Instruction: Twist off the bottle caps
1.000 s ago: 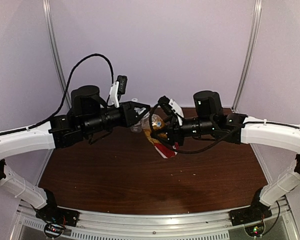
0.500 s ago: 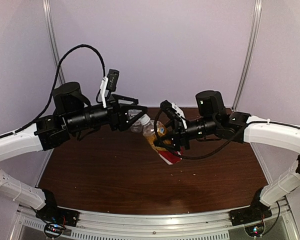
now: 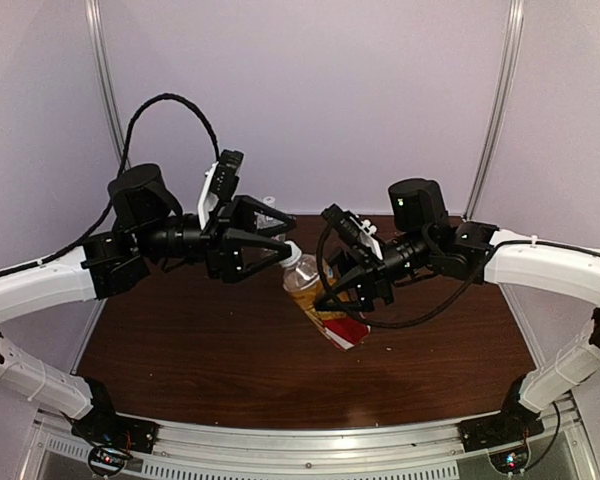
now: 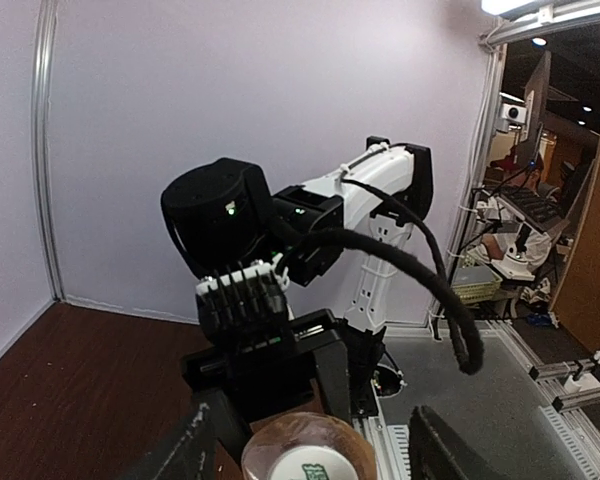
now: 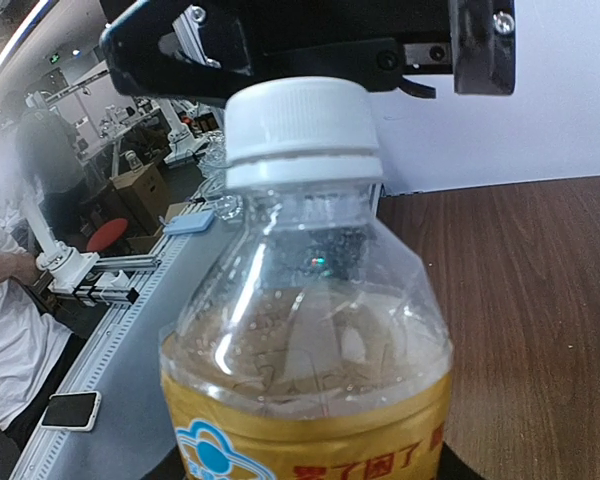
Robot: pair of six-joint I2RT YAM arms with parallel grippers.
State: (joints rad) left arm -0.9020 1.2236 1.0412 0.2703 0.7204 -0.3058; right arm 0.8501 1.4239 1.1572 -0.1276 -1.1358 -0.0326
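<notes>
Two wrists (image 3: pixel 180 240) inward; left fingers (image 4: pixel 440 450) open astride bottle cap (image 5: pixel 300 125).

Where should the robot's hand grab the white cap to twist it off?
Pinch the white cap by its round side wall, on two opposite sides. Come end-on from the left hand, because the tilted bottle points the cap at it.

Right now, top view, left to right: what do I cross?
left arm → left hand → bottle → right hand → right arm. I skipped the cap because it sits between the left hand's fingers.
</notes>
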